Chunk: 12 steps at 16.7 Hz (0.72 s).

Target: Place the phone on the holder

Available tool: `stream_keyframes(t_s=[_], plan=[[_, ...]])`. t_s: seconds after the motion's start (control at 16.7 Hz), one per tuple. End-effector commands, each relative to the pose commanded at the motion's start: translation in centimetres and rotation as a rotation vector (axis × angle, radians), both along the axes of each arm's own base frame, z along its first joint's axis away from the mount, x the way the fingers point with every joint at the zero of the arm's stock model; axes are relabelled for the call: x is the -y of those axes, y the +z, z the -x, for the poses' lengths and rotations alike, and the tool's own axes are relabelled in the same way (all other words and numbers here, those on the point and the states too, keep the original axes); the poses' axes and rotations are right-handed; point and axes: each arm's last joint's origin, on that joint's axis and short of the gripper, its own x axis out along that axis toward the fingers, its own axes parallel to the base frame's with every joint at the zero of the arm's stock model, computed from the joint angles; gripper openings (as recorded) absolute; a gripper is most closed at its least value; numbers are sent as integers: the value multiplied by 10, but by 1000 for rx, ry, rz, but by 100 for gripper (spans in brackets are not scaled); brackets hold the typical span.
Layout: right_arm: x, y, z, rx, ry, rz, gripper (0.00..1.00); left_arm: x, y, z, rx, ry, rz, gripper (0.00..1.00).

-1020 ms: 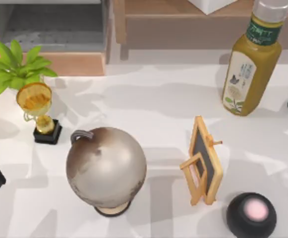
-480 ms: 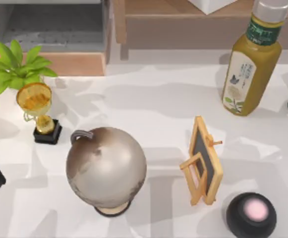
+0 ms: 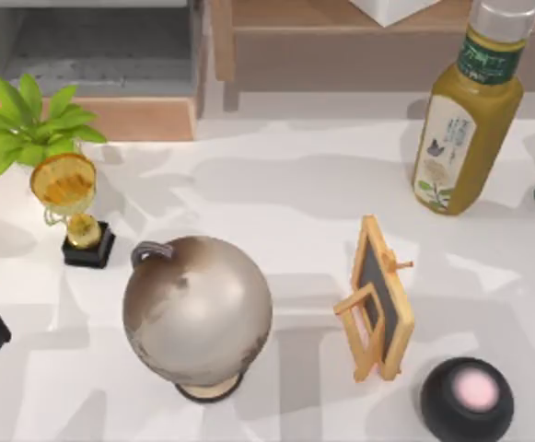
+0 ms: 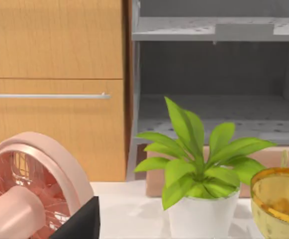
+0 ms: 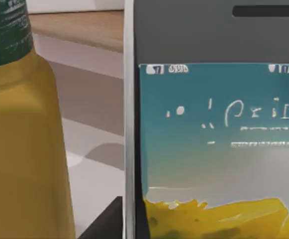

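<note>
Home: cabinet (image 4: 54,89), potted plant (image 4: 204,169)

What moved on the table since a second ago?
Nothing visibly moved. The globe, trophy, plant, bottle, wooden holder and round black speaker all sit where they were. The phone shows close up in the right wrist view.

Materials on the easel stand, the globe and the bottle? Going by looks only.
Easel: pale wood frame and legs, matte, with a dark slate-like panel; visible grain tone.
Globe: looks like brushed metal or glazed ceramic, mottled grey-beige with a soft sheen; hard to say which.
Bottle: likely clear plastic holding yellow-green drink, with a printed paper-like label and a glossy surface.
</note>
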Motion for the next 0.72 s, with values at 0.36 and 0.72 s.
stream_keyframes(t_s=[0.36, 0.72], plan=[[0, 0, 0, 0, 0, 0, 98, 0, 0, 0, 0, 0, 0, 100], [0, 0, 0, 0, 0, 0, 100, 0, 0, 0, 0, 0, 0, 100]])
